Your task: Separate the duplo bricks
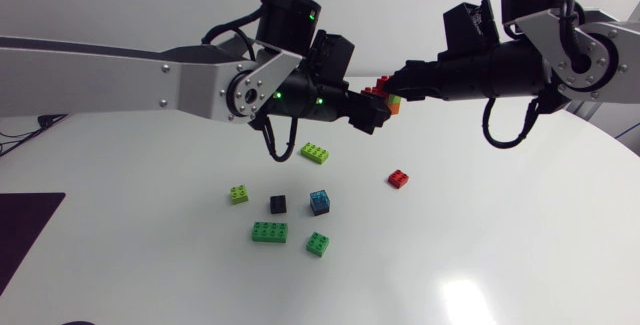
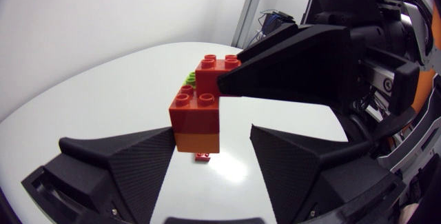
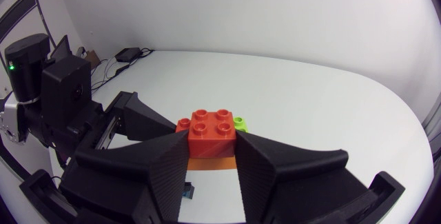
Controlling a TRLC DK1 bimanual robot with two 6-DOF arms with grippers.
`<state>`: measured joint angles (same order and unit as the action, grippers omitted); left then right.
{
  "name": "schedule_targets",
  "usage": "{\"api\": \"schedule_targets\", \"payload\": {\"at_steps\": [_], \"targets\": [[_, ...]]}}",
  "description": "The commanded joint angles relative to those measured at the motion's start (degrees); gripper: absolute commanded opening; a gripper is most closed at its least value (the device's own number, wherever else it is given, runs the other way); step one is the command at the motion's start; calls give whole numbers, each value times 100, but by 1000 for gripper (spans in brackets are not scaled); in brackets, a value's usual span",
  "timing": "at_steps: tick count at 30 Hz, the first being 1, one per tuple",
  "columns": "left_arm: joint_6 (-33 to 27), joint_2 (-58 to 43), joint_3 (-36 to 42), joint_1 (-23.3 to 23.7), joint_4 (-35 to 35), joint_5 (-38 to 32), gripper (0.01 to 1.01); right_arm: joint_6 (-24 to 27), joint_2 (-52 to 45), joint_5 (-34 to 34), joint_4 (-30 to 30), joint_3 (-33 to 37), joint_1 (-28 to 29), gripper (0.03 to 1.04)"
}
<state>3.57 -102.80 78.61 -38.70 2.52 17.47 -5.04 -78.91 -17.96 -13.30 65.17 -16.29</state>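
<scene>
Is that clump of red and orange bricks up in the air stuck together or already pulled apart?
Stuck together: the red bricks sit pressed onto the orange brick, with no gap showing between them.

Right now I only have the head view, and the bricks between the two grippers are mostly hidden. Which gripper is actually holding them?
Observer: The right gripper. Its wrist view shows both fingers pressed on the stack from two sides.
Operator: And the left one?
Observer: The left gripper is open. Its fingers stand either side of the stack's lowest brick, with a clear gap on one side.
Operator: What is in the stack?
Observer: Two red bricks set offset from each other, an orange brick under them, and a lime brick behind.
</scene>
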Motion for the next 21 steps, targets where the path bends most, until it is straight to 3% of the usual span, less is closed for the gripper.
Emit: {"api": "schedule_targets", "payload": {"at_steps": [1, 4, 13, 18, 21], "targets": [[144, -196, -153, -77, -103, -34, 708, -155, 87, 3, 12, 58, -14, 303], [152, -214, -135, -85, -129, -78, 597, -164, 104, 3, 20, 49, -5, 303], [179, -310, -135, -164, -209, -165, 587, -208, 183, -24, 64, 5, 30, 305], [232, -328, -118, -164, -261, -183, 402, -234, 183, -33, 91, -22, 30, 305], [249, -319, -126, -156, -288, -183, 377, -243, 183, -41, 100, -30, 30, 305]]}}
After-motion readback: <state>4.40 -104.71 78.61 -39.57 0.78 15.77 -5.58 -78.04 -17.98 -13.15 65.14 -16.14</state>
